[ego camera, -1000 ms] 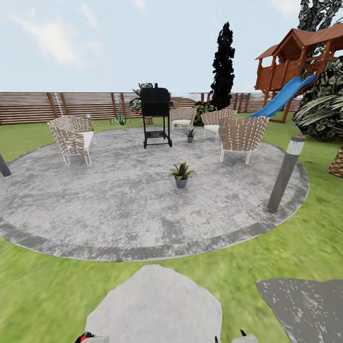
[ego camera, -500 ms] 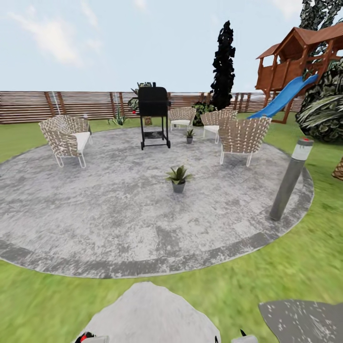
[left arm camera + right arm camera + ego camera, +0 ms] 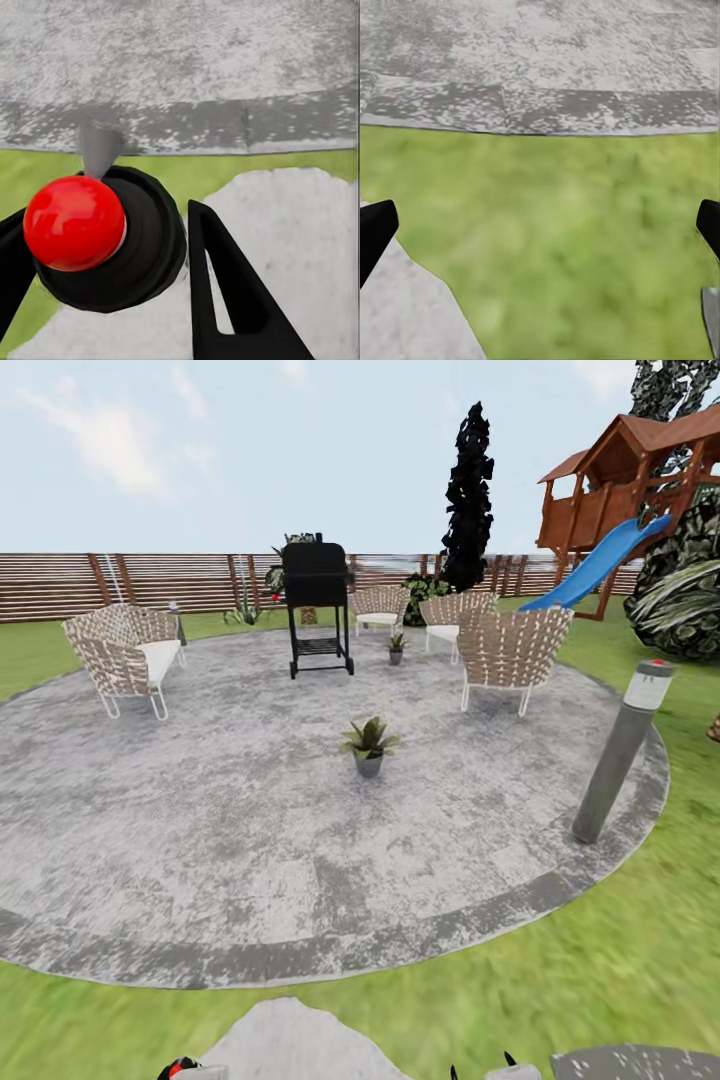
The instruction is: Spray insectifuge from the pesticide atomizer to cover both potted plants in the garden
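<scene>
Left gripper (image 3: 105, 247) is clamped on a red-topped black object, right gripper (image 3: 540, 232) spread wide; robot could clip that bollard (image 3: 622, 752) rolling onto the patio (image 3: 200, 840).

Both grippers are cut off by the head view's lower edge. In the right wrist view, the right gripper (image 3: 540, 240) shows fingertips (image 3: 375, 229) only at the frame edges. The playhouse (image 3: 640, 470) roof is cut by the right edge. A small object behind the left chair (image 3: 174, 607) is too small to identify.
</scene>
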